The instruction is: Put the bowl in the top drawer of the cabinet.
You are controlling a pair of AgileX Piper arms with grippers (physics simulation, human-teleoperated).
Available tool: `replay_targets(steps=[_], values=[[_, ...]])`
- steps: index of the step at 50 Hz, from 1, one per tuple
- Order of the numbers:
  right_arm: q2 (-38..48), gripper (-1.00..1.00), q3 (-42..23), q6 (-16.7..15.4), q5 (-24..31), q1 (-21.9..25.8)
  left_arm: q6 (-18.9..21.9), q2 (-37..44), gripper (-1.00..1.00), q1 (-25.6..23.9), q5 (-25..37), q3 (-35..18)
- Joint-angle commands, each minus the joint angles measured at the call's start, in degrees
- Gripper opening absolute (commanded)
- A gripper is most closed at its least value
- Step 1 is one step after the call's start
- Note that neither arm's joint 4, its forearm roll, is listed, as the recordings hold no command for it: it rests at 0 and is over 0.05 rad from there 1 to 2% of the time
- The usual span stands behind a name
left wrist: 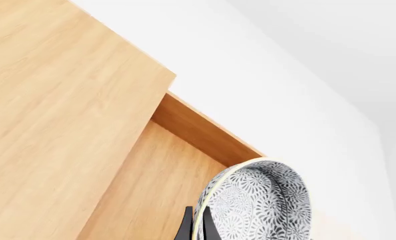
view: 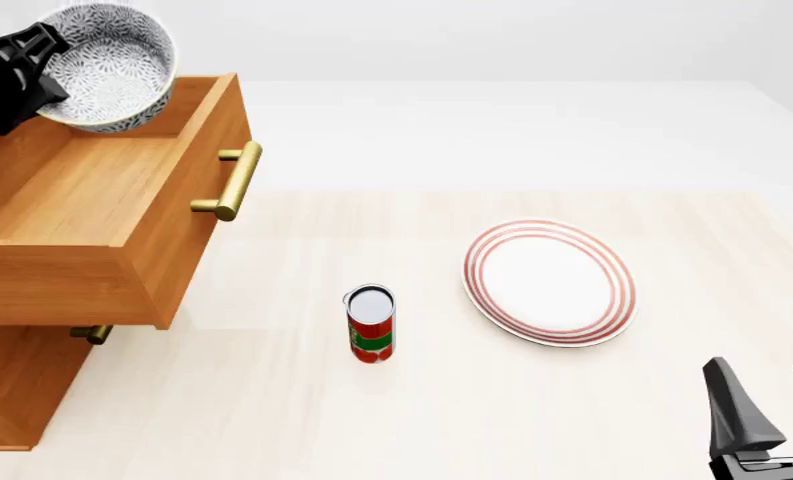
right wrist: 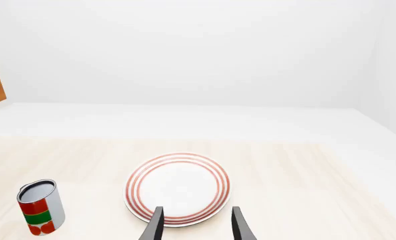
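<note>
one bowl pinched at its rim by the left gripper above the pulled-out top drawer — one plate, one can; right gripper parted, empty.

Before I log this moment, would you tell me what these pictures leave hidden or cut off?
- Left hand: in the front view the bowl covers where its fingers grip; the left wrist view's edge crops them.
- Cabinet: cut by the front view's left edge.
- Lower drawer handle: mostly hidden under the open top drawer, front view.
- Right hand: its base is cut by the front view's lower edge.
</note>
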Motion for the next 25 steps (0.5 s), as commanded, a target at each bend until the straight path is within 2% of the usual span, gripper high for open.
replay_targets(steps=[1,25], values=[[0.0,1.0,0.0,0.01,0.0,0.0,0.59,-0.21,-1.0,0.51,-0.25,0.48],[0.0,1.0,0.0,0.0,0.01,0.01,1.48,-0.61,-1.0,2.31,0.06,1.85]])
